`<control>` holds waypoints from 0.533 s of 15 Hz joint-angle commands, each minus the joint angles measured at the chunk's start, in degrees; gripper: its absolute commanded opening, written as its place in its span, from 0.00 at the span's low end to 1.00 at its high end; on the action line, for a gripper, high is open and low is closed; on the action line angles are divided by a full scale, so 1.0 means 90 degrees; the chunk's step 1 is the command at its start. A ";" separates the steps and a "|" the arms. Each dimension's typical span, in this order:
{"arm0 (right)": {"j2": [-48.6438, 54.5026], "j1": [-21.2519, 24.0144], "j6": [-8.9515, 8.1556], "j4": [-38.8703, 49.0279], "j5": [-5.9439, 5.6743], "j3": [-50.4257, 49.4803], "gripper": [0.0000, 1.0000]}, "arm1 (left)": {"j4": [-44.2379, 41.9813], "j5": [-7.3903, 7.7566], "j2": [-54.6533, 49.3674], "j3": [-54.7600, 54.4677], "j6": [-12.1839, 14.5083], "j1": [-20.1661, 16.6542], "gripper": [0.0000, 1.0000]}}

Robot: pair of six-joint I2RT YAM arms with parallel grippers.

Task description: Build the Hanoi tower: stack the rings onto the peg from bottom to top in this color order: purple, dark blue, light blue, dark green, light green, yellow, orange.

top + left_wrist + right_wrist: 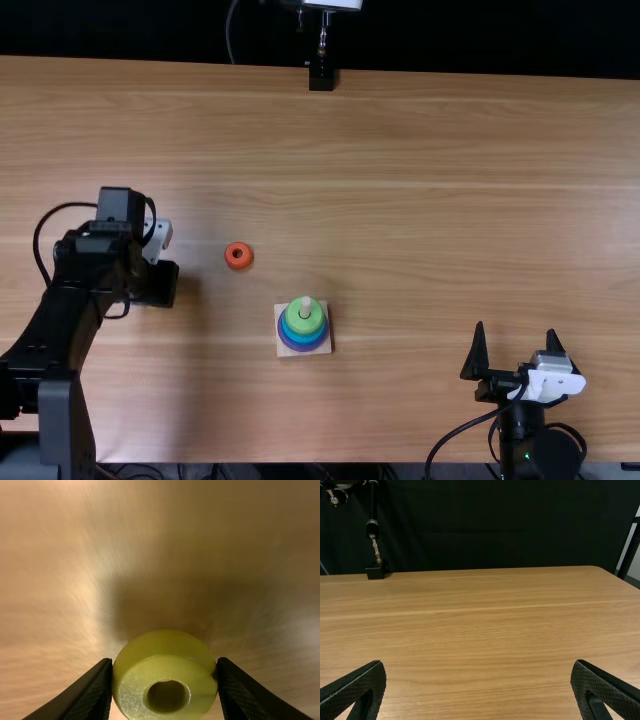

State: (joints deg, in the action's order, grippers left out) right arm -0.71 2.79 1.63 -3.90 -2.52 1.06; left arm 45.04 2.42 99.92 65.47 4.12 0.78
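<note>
at left, the left tool (165,672) grips the yellow ring (129,690), its fingers pressed to opposite sides of the rim; this leaves the hole unobstructed, presumably so that it can pass over the peg. next, the orange ring (232,261) lies flat on the desk (430,180), apart from the stack, as suits the piece due last. near the middle, the peg (306,304) rises from its square base (327,350), bearing a wide purple ring (302,348) lowest, blue above, and a green ring (296,318) uppermost, judged ready for yellow. at right, the right tool (515,331) stands open and unladen, well apart, where it should not hinder the placement.
</note>
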 commanded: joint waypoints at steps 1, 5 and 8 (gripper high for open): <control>0.0079 0.0061 -0.0005 -0.0148 -0.0001 -0.0069 1.00 | 0.0351 0.0142 -0.0340 0.0362 -0.0059 0.0099 0.00; 0.0079 0.0061 -0.0005 -0.0148 -0.0001 -0.0069 1.00 | 0.2332 0.0130 -0.0585 0.1397 -0.0540 0.1056 0.00; 0.0079 0.0061 -0.0005 -0.0148 -0.0001 -0.0069 1.00 | 0.3516 0.0036 -0.0672 0.2393 -0.1173 0.1740 0.00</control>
State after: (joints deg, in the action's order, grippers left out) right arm -0.69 2.79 1.63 -3.88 -2.52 1.06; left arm 76.55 2.96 96.01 84.73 -3.46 15.14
